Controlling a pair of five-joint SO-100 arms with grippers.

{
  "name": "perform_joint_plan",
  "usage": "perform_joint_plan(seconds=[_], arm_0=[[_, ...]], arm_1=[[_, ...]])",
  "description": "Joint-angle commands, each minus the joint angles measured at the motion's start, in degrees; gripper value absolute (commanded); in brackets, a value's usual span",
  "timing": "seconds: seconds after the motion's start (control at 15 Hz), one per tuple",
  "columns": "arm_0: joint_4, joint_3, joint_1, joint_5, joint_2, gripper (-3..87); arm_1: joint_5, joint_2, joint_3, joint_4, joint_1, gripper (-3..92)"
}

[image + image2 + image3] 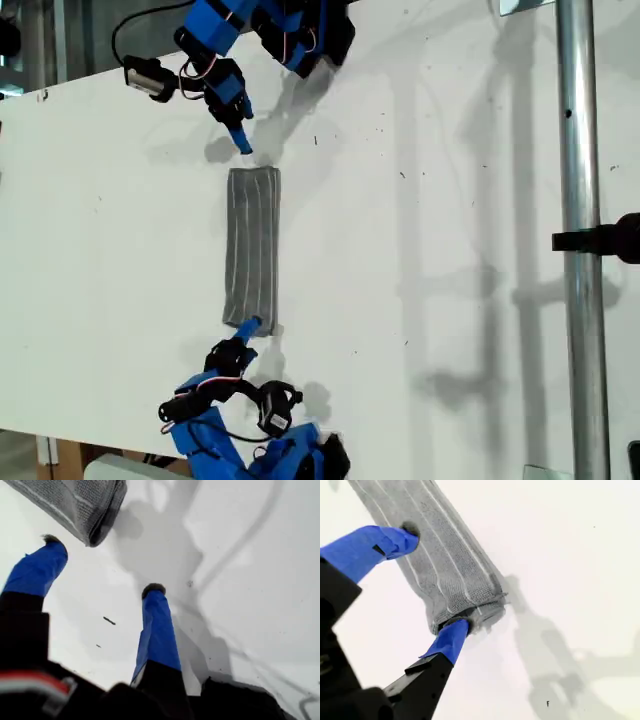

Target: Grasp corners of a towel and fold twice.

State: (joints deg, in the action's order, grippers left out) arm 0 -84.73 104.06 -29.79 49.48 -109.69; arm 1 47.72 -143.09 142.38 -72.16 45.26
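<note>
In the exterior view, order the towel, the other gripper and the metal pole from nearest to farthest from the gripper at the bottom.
1. Towel, touching my second gripper.
2. My first gripper, past the towel's other end, exterior view's top.
3. Metal pole, exterior view's right.

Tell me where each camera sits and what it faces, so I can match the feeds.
Exterior view: overhead, looking down on the white table, the folded towel and both blue arms.
First wrist view: rides my first gripper, open over bare table, a towel end just beyond.
Second wrist view: rides my second gripper, open, its fingers astride the towel's other end.
Shared: the towel appears in all three views.
</note>
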Motion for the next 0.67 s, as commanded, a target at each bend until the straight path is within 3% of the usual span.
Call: perform_joint_plan(seconds=[0.0, 0.27, 0.53, 0.6], arm_0=[[4.66, 12.30, 5.54, 4.31, -16.79, 27.0], [15.38, 37.71, 19.42, 15.82, -47.20, 23.1], [15.47, 57.13, 27.16, 21.36, -88.15, 16.2], [15.21, 58.45, 27.42, 22.24, -89.03, 15.7]], arm_1=[[4.66, 0.35, 1.93, 5.19, -0.97, 36.7], [11.69, 26.02, -2.72, 22.24, -4.31, 38.7], [21.36, 42.36, -10.28, 32.78, -7.03, 38.0], [24.08, 45.44, -12.22, 35.33, -8.26, 37.8]])
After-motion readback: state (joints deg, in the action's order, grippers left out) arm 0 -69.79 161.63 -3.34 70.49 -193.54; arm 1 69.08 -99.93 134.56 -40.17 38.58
